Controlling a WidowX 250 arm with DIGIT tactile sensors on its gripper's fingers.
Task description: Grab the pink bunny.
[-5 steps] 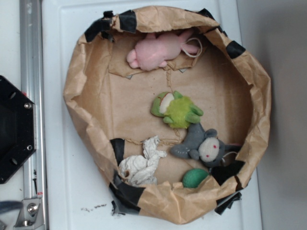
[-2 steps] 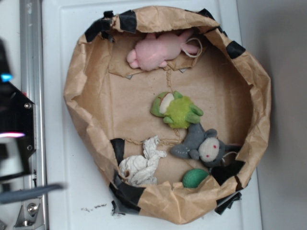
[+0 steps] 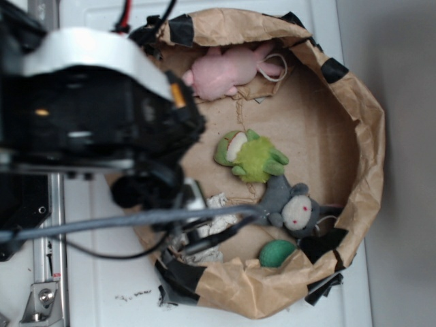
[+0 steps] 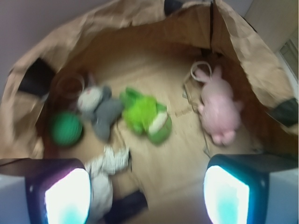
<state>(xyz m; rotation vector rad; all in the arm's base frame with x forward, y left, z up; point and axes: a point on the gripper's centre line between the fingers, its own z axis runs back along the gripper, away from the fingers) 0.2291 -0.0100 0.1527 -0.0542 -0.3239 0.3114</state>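
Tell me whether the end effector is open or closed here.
Open. In the wrist view the end effector shows its two fingers wide apart with nothing between them, above the paper bag's floor; the pink bunny lies untouched.

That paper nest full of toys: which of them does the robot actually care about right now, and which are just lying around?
Part of the job:
pink bunny
gripper, open, above the nest

Just lying about:
green frog plush
grey plush
green ball
crumpled white cloth
brown paper nest

Pink bunny (image 4: pixel 218 110) seemingly unobstructed; paper wall (image 4: pixel 247 56) beside.
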